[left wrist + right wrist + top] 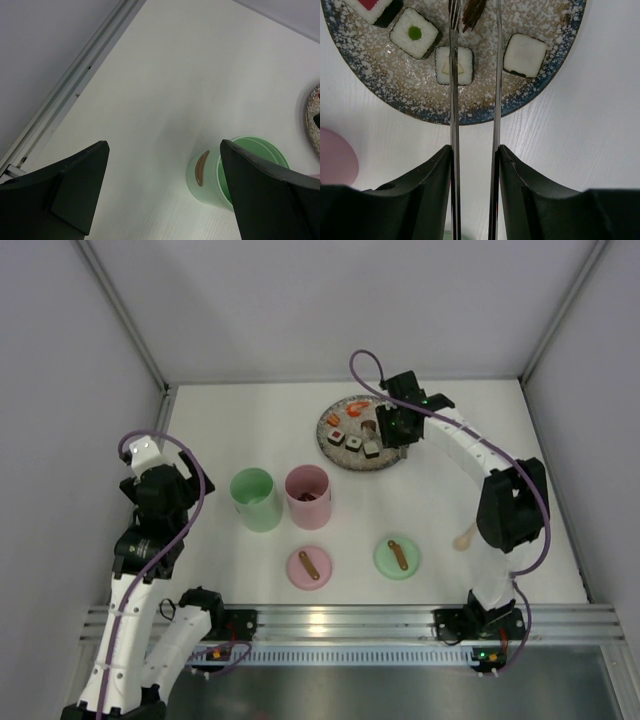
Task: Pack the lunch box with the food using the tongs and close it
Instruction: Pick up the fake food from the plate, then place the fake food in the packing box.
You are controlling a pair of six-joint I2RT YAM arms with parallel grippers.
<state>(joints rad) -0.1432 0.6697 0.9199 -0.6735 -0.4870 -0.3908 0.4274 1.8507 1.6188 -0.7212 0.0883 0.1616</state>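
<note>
While the right gripper [475, 150] is clamped on the tongs [454, 100], squeezing their two slim arms partway together, the tips reach over the speckled plate [380, 95], which sits toward 1 o'clock on the tabletop [250, 420]. This looks like the picking step. A brown piece [472, 10] lies between the tips at 12 o'clock in the wrist view; whether it is pinched yet I cannot tell. A pale-centred roll [464, 67] lies under the left arm, a green-centred roll [415, 32] at its 10 o'clock and a white roll [525, 54] at its 3 o'clock.

The next move likely calls for a firmer squeeze, a lift, then a carry toward 7 o'clock to the pink container [308, 495], beside the green container [255, 498]. The pink lid [310, 565] and green lid [397, 558] lie off at 6 o'clock. The left gripper [164, 150] hangs with jaws wide apart and empty at 9 o'clock.
</note>
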